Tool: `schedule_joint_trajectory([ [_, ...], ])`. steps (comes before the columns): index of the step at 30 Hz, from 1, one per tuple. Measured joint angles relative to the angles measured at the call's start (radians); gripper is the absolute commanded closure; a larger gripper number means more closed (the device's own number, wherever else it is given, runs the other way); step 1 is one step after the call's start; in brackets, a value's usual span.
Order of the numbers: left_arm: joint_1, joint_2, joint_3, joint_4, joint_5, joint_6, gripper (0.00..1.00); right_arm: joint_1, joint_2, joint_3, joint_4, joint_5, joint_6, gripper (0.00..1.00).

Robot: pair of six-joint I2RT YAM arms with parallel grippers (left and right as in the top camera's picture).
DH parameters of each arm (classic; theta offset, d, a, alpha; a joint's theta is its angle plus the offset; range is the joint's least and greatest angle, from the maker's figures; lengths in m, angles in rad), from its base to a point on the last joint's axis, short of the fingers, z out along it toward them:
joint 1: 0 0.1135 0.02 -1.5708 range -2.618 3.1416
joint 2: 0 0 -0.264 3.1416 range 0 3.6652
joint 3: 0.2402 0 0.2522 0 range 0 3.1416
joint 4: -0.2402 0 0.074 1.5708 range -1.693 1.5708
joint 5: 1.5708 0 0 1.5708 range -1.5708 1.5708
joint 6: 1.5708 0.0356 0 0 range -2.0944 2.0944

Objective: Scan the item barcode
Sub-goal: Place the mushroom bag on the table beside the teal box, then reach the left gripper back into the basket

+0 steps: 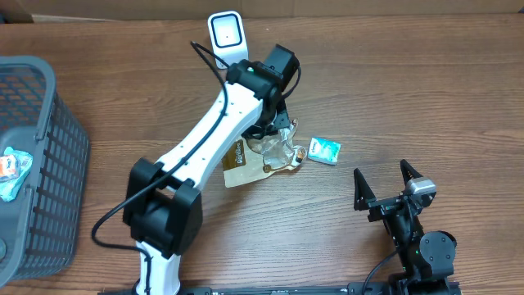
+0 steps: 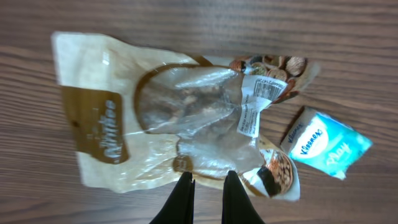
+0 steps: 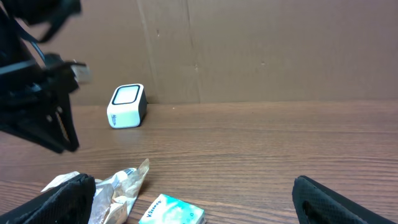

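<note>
A tan and clear snack bag (image 1: 243, 160) lies crumpled on the wooden table, and a white barcode label (image 2: 252, 106) shows on its clear middle. My left gripper (image 2: 207, 177) hangs over the bag, shut, with nothing seen pinched between its tips. The white scanner (image 1: 227, 34) stands at the back of the table beyond the left arm, and it shows as well in the right wrist view (image 3: 127, 106). My right gripper (image 1: 381, 170) rests near the front right, wide open and holding nothing.
A small teal tissue pack (image 1: 323, 151) lies just right of the bag. A grey mesh basket (image 1: 49, 123) stands at the left edge with a packet (image 1: 10, 168) inside. A cardboard wall (image 3: 249, 50) closes the back.
</note>
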Motion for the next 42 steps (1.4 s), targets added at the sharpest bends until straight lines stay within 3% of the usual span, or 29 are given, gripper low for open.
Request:
schedule_joint_trajectory([
  [5, -0.003, 0.013, 0.0, 0.018, 0.011, 0.002, 0.96, 0.0, 0.0, 0.0, 0.0, 0.0, 0.0, 0.0],
  [10, 0.001, 0.013, 0.082, -0.032, 0.018, 0.099, 0.96, 0.0, 0.0, 0.0, 0.0, 0.0, 0.0, 0.0],
  [13, 0.019, 0.013, 0.203, -0.098, 0.021, 0.17, 0.87, 0.0, 0.0, 0.0, 0.0, 0.0, 0.0, 0.0],
  [14, 0.031, 0.013, 0.254, -0.124, 0.021, 0.194, 0.83, 0.0, 0.0, 0.0, 0.0, 0.0, 0.0, 0.0],
  [19, 0.113, 0.013, 0.543, -0.296, 0.021, 0.306, 0.39, 0.0, 0.0, 0.0, 0.0, 0.0, 0.0, 0.0],
  [22, 0.175, 0.013, 0.722, -0.41, 0.019, 0.349, 0.25, 0.0, 0.0, 0.0, 0.0, 0.0, 0.0, 0.0],
  [23, 0.2, 0.013, 0.782, -0.448, 0.016, 0.36, 0.09, 0.0, 0.0, 0.0, 0.0, 0.0, 0.0, 0.0],
  [24, 0.225, 0.012, 0.84, -0.478, 0.015, 0.375, 0.0, 0.0, 0.0, 0.0, 0.0, 0.0, 0.0, 0.0],
  [32, 0.507, -0.146, 0.966, -0.492, 0.022, 0.437, 0.0, 0.0, 0.0, 0.0, 0.0, 0.0, 0.0, 0.0],
  [38, 0.816, -0.296, 0.963, -0.491, 0.025, 0.441, 0.0, 0.0, 0.0, 0.0, 0.0, 0.0, 0.0, 0.0],
  [42, 1.057, -0.379, 0.87, -0.492, 0.025, 0.437, 0.0, 0.0, 0.0, 0.0, 0.0, 0.0, 0.0, 0.0],
])
